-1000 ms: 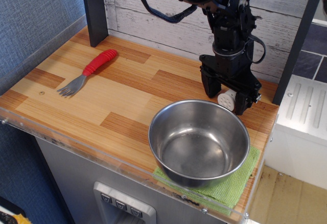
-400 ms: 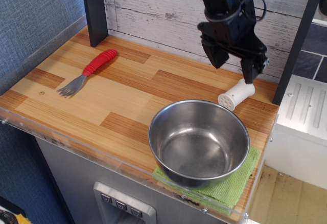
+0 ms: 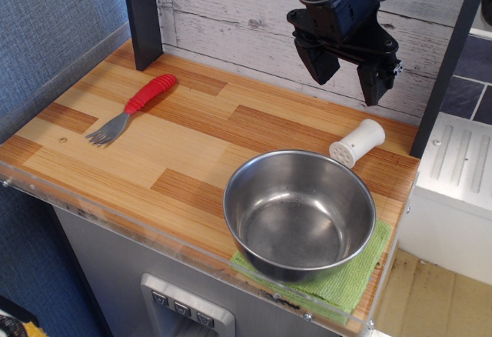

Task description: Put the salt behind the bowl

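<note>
On the wooden counter (image 3: 192, 133) the salt (image 3: 356, 143) has been released behind the bowl (image 3: 299, 213) — the gripper (image 3: 345, 68), lifted clear, is spread open and empty; placement appears done.

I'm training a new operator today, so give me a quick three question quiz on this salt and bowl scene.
1. True or false: the salt stands upright on the counter.
2. What lies under the bowl? A) green cloth B) red fork C) bare wood
3. Fill in: the gripper hangs above the salt with its fingers ____.

Key: 1 false, it lies on its side behind the bowl, holed end toward the camera. 2 A, the green cloth. 3 open, holding nothing.
</note>
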Robot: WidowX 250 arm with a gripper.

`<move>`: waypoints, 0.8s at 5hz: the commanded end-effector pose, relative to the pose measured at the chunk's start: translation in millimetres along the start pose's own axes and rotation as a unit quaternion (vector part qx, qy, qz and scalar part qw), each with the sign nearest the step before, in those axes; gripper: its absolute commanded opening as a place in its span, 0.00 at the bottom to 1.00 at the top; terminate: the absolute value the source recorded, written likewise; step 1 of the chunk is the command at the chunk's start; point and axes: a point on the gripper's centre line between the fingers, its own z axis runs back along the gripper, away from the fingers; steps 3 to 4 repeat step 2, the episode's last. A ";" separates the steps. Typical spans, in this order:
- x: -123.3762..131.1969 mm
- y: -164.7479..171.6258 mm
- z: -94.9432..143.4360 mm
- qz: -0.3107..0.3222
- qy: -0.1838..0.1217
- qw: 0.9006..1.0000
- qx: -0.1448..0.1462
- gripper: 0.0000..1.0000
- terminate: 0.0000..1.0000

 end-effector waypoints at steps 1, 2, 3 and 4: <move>7.0 -1.8 17.6 -0.004 -0.024 1.000 0.005 1.00 0.00; 7.0 -1.8 17.6 -0.004 -0.024 1.000 0.005 1.00 1.00; 7.0 -1.8 17.6 -0.004 -0.024 1.000 0.005 1.00 1.00; 7.0 -1.8 17.6 -0.004 -0.024 1.000 0.005 1.00 1.00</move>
